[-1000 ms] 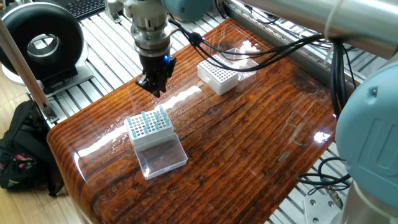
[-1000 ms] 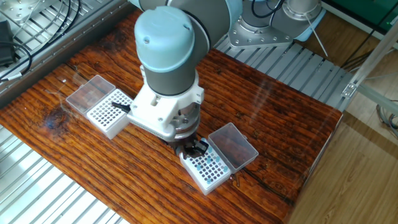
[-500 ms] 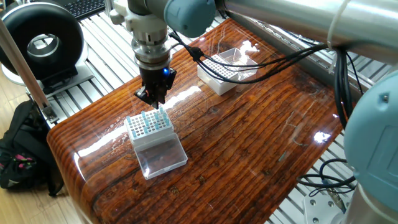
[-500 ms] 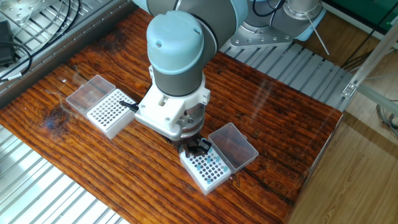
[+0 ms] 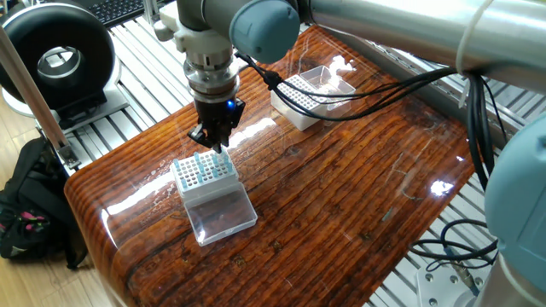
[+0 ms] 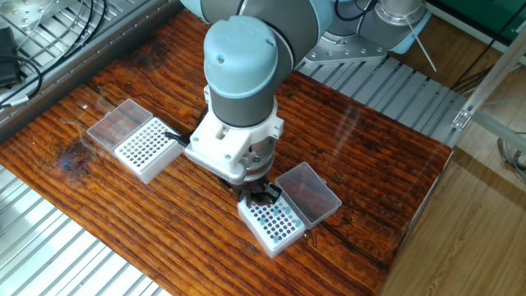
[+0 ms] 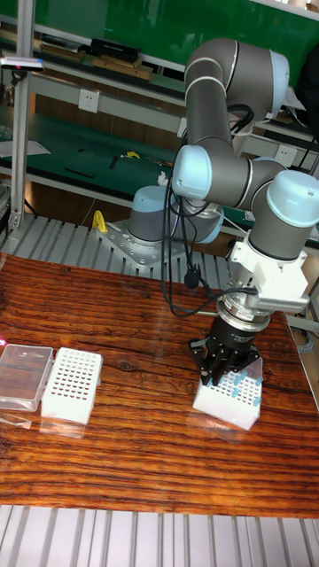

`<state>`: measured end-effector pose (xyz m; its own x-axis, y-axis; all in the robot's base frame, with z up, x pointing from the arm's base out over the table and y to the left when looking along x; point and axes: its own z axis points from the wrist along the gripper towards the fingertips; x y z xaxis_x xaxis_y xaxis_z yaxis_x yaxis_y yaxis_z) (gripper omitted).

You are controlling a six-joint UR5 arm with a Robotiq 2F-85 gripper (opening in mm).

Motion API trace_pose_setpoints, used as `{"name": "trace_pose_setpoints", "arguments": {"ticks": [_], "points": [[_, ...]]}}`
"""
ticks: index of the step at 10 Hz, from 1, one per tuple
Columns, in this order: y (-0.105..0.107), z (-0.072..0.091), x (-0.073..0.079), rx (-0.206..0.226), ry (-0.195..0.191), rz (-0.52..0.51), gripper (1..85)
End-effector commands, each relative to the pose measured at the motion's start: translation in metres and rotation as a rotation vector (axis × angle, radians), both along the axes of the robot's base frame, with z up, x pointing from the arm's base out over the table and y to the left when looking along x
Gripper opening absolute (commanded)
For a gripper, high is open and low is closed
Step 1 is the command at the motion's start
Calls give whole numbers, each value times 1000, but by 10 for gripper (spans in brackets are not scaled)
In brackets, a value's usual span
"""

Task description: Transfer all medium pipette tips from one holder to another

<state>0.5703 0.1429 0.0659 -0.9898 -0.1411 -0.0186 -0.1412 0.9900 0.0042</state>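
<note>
The pale-blue medium pipette tips (image 5: 212, 160) stand upright, long axes vertical, in the near holder (image 5: 203, 176). The gripper (image 5: 215, 141) has dropped onto their back row — a pick starting; I can't tell its opening or hold. Further off, the white holder (image 5: 300, 104) waits.

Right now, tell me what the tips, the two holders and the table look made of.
Tips: pale-blue translucent, likely plastic.
Holders: matte white, probably plastic; the hinged lids look clear.
Table: brown striped wood grain with a glossy, mirror-like coat.
</note>
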Motion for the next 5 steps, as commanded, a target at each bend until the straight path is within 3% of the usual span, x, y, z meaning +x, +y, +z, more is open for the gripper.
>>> {"name": "trace_pose_setpoints", "arguments": {"ticks": [1, 5], "points": [[1, 1, 0, 5, -2, -13, 207], [1, 1, 1, 5, -7, -21, 163]]}}
